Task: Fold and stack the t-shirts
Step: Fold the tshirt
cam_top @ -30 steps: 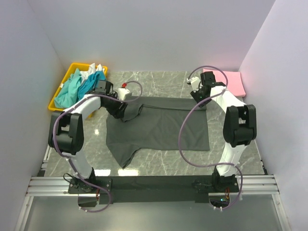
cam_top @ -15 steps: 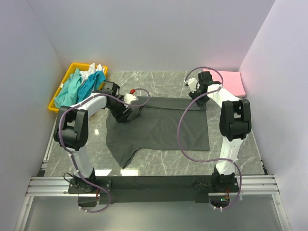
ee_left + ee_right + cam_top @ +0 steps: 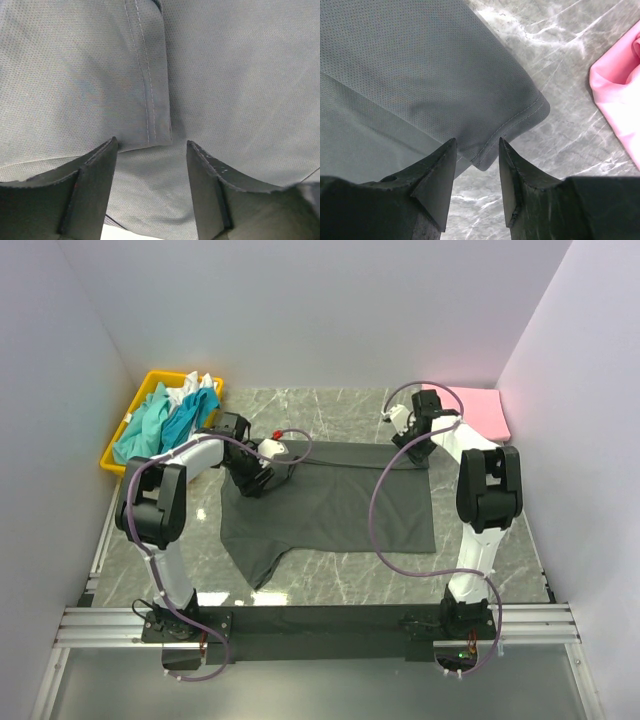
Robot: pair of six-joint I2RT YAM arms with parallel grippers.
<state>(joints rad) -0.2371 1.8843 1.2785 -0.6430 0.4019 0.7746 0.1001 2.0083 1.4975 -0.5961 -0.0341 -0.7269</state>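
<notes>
Charcoal knit, thin and limp: the grey t-shirt [image 3: 340,505] lies spread on the tabletop [image 3: 330,405]. I judge it light and apt to sag. My left jaws stand part-open over a doubled hem at its far-left, and my right jaws stand part-open astride the far-right corner, gripping nothing. I'd pinch those stitched hems.
</notes>
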